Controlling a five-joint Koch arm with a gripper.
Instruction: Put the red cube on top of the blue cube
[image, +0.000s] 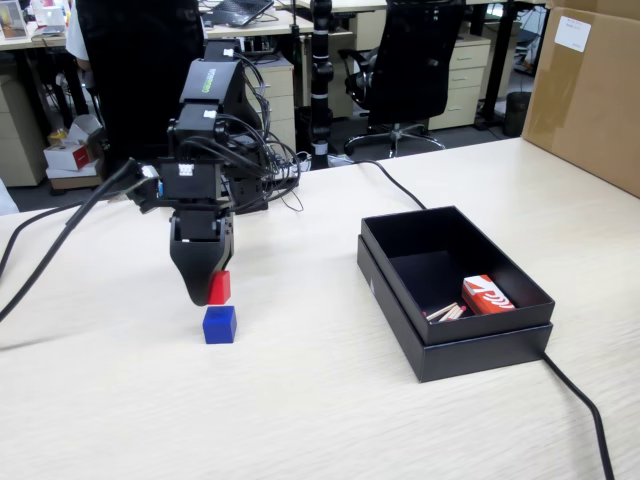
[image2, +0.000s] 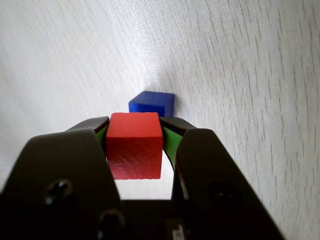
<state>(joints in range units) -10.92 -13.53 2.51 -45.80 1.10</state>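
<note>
- Here, a dark cable (image: 60, 235) is seen lying across the tabletop (image: 300, 400) to the left of the claw in the fixed view.
- The claw (image: 212, 288) is pointed downward, and its jaws are clamped on the red cube (image: 219, 287), which is held clear of the tabletop.
- In the wrist view the red cube (image2: 134, 145) is gripped on two opposite faces between the green-lined fingers (image2: 170, 140) of the claw (image2: 135, 142).
- The blue cube (image: 219, 324) is found on the tabletop directly below the claw's tip in the fixed view, slightly lower in the picture than the red cube; a narrow gap is seen between the two cubes.
- In the wrist view the blue cube (image2: 152, 103) is seen just beyond the held red cube, partly hidden behind it.
- A black open box (image: 450, 330) is set on the tabletop well to the right of the claw in the fixed view.
- A red-and-white packet (image: 487, 295) is seen lying inside that box, with some small sticks (image: 447, 312) beside it.
- A brown cardboard box (image: 590, 90) is placed at the far right.
</note>
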